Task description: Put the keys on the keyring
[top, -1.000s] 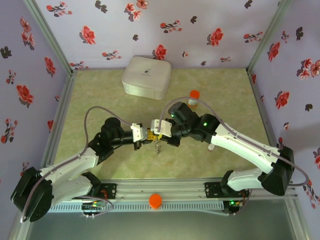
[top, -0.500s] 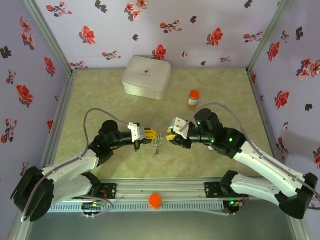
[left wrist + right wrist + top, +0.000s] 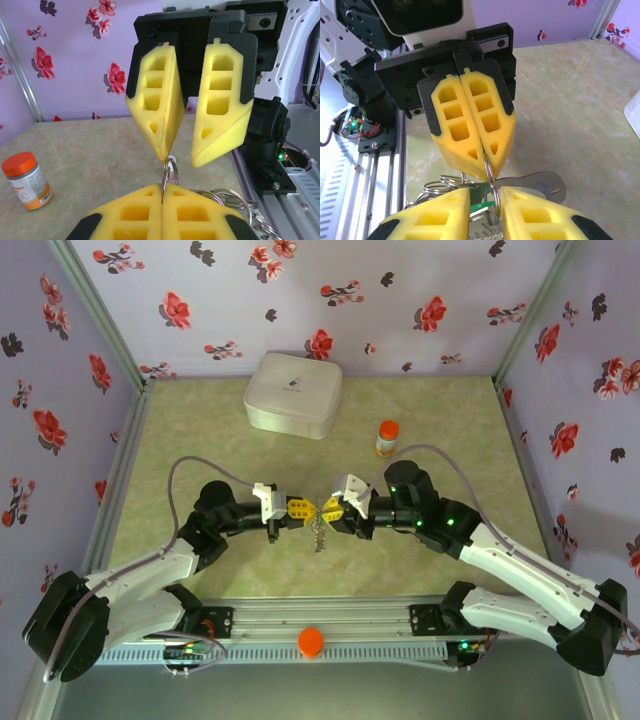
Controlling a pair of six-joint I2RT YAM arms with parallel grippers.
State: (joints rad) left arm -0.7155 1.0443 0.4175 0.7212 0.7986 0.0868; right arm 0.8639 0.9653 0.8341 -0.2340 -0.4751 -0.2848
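My left gripper is shut on a small silver split ring of the keyring, held on edge between its yellow pads. My right gripper is open and faces it tip to tip, its fingers straddling that ring. A green plastic key head shows between my right fingers, and a flat silver key blade sticks out to the right. More rings bunch on the left. The rest of the bunch hangs below both grippers. The blue-headed key is hidden.
An orange-capped bottle stands behind the right arm. A white square box sits at the back. The aluminium rail with an orange knob runs along the near edge. Flowered walls close in three sides.
My right gripper pulled away to the right half a second ago and has come back in, open, round the ring. The left gripper has barely shifted and stays shut.
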